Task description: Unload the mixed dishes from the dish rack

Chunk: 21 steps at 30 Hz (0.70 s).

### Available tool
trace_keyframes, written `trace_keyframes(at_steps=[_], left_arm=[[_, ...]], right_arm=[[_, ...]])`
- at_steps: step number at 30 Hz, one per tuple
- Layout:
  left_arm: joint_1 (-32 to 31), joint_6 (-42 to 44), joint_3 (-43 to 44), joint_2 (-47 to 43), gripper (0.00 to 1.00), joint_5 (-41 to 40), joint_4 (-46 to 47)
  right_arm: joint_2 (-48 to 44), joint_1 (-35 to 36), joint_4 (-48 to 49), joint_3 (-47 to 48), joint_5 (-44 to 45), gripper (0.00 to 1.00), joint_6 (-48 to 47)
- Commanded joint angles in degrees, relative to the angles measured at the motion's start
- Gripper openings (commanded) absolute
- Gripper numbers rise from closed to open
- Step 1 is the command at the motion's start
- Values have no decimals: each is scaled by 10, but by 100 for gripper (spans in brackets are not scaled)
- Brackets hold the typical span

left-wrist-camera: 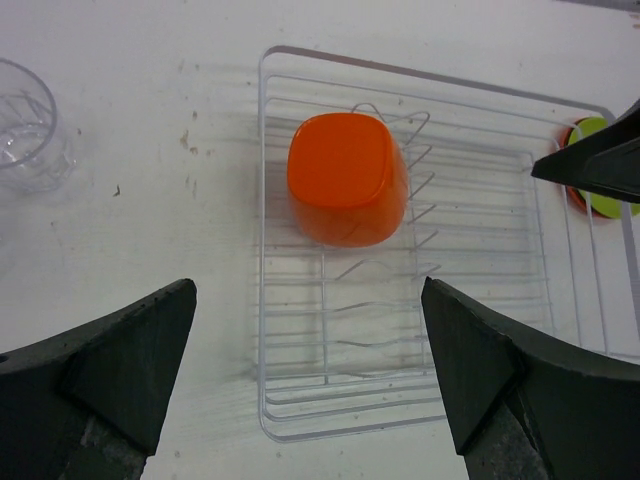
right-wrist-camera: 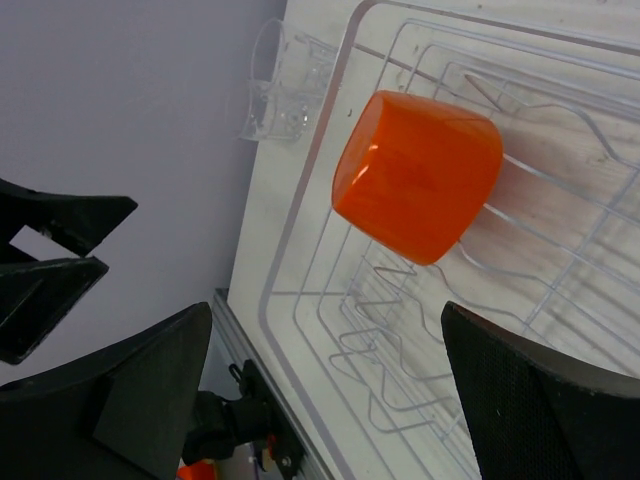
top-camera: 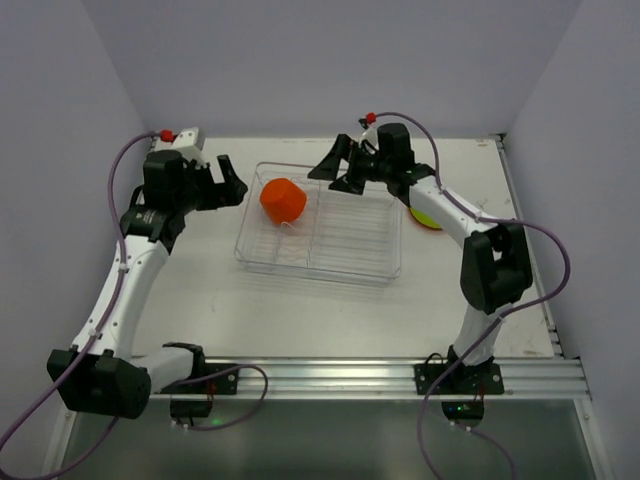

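The clear dish rack (top-camera: 350,240) lies in the middle of the table. An orange faceted cup (top-camera: 283,201) rests upside down in its back left part, also in the left wrist view (left-wrist-camera: 347,178) and the right wrist view (right-wrist-camera: 420,175). My left gripper (top-camera: 236,183) hovers open just left of the rack, its jaws (left-wrist-camera: 308,300) wide and empty. Above the rack's back edge my right gripper (top-camera: 336,172) is open and empty too (right-wrist-camera: 328,320). A clear tumbler (left-wrist-camera: 30,140) stands on the table left of the rack. A lime-green plate (top-camera: 425,218) lies right of the rack, partly under the right arm.
The tumbler (right-wrist-camera: 285,85) stands close to the left wall. An orange rim shows under the green plate (left-wrist-camera: 590,195). The table's metal rail (top-camera: 330,378) runs along the near edge, with walls at the back and on both sides.
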Motion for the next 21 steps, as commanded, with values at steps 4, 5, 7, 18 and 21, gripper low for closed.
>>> trace_keyframes(at_steps=[4, 5, 7, 18, 21], left_arm=[[-5, 5, -10, -34, 100, -14, 34], [-5, 4, -14, -36, 100, -11, 35], [-5, 0, -27, -46, 100, -11, 45], [-4, -69, -100, -95, 100, -43, 91], [-5, -102, -150, -138, 100, -41, 144]], right_arm=[[57, 43, -39, 98, 29, 99, 10], [71, 47, -46, 106, 31, 99, 10], [83, 59, -53, 124, 45, 99, 10], [147, 109, -170, 213, 146, 99, -12], [158, 109, -169, 218, 149, 99, -6]])
